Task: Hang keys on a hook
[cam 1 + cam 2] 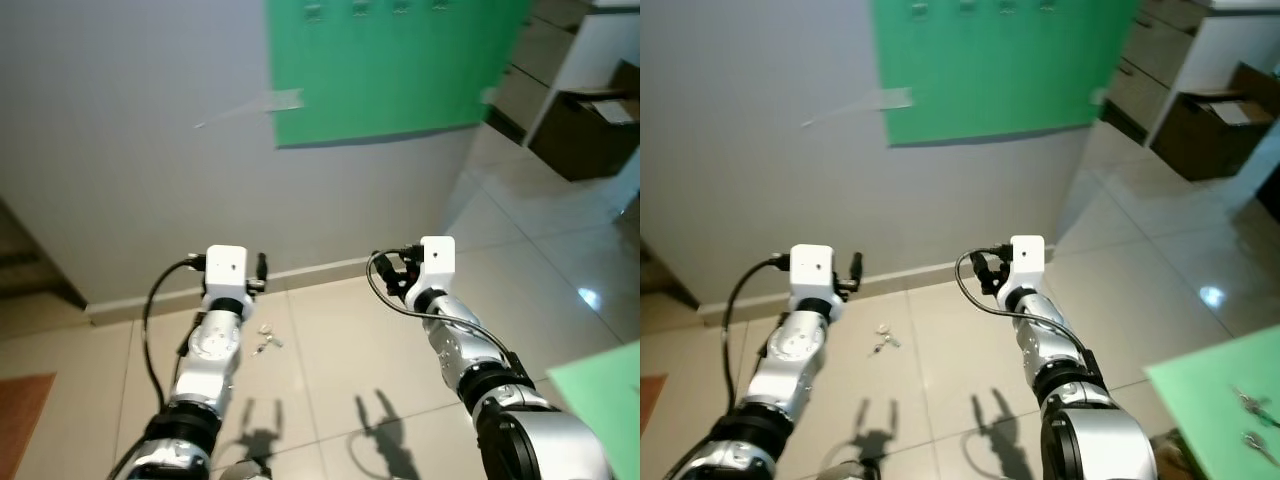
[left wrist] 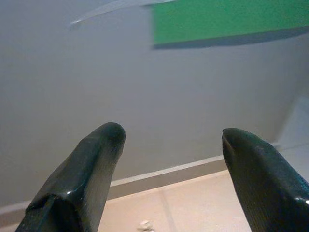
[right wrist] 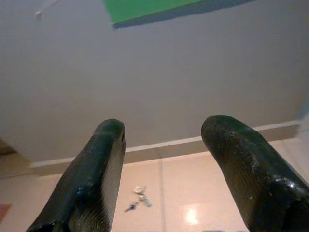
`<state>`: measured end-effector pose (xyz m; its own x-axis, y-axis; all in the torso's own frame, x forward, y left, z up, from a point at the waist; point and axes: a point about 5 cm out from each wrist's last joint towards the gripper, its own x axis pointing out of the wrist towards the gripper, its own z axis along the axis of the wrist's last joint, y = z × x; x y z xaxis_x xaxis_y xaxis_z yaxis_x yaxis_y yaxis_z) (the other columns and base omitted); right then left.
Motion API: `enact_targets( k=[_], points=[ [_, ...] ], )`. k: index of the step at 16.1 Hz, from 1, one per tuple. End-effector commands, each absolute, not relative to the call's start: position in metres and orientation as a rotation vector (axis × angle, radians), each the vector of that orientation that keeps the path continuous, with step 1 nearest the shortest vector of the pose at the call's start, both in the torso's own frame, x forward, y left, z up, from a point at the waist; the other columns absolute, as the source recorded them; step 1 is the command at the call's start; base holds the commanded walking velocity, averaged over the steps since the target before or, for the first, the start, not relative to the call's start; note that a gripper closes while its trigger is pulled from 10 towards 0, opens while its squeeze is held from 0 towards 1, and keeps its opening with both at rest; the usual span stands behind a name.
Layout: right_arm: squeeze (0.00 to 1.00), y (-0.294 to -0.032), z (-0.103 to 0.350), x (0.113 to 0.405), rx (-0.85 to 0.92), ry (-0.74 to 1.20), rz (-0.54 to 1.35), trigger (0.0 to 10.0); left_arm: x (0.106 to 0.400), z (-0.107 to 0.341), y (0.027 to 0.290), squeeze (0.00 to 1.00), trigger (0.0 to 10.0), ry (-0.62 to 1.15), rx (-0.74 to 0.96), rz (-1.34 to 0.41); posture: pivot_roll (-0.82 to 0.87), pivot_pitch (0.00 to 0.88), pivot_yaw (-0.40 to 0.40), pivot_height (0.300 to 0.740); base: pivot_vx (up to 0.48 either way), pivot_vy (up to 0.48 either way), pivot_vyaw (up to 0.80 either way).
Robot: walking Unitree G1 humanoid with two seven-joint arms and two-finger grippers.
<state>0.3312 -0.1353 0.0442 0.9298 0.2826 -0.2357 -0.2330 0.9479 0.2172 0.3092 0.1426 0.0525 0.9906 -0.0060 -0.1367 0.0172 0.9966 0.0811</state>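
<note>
Right wrist view: keys point(image 3: 138, 198) on floor, well beyond spread, empty right gripper point(image 3: 161, 145).

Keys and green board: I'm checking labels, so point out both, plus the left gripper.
keys point(image 1: 267, 341), left eye view, middle of the bunch on the floor.
green board point(image 1: 395, 70), left eye view, its face.
left gripper point(image 2: 169, 169), left wrist view, between fingertips.

Keys point(image 1: 266, 341) on tiled floor point(image 1: 330, 340)

Two silver, jointed arms are seen, each capped by a white boxy wrist block point(image 1: 226, 268) with black collars. A black cable point(image 1: 150, 330) is looped along the left arm, another point(image 1: 385, 295) along the right. Fingers point(image 2: 82, 179) are glossy black, rounded, slightly scuffed.
</note>
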Motion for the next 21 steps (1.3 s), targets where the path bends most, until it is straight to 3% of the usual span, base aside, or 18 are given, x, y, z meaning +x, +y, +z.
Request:
enact_targets(
  k=[1, 4, 21],
  points=[
    [0.0, -0.1327, 0.0497, 0.3344, 0.164, 0.247, 0.281, 10.0, 0.3128, 0.0574, 0.1428, 0.0, 10.0, 0.119, 0.089, -0.024, -0.06, 0.0, 0.008, 0.74, 0.341, -0.334, 0.0],
    [0.0, -0.1306, 0.0484, 0.3334, 0.151, 0.254, 0.292, 10.0, 0.313, 0.0569, 0.1431, 0.0, 10.0, 0.12, 0.084, -0.012, -0.06, 0.0, 0.008, 0.74, 0.391, -0.182, -0.76],
    [0.0, -0.1274, 0.043, 0.3302, 0.099, 0.283, 0.283, 10.0, 0.3148, 0.0556, 0.1471, 0.0, 10.0, 0.135, 0.095, -0.008, -0.07, 0.0, 0.029, 0.74, 0.0, 0.0, -0.73]
  ],
)
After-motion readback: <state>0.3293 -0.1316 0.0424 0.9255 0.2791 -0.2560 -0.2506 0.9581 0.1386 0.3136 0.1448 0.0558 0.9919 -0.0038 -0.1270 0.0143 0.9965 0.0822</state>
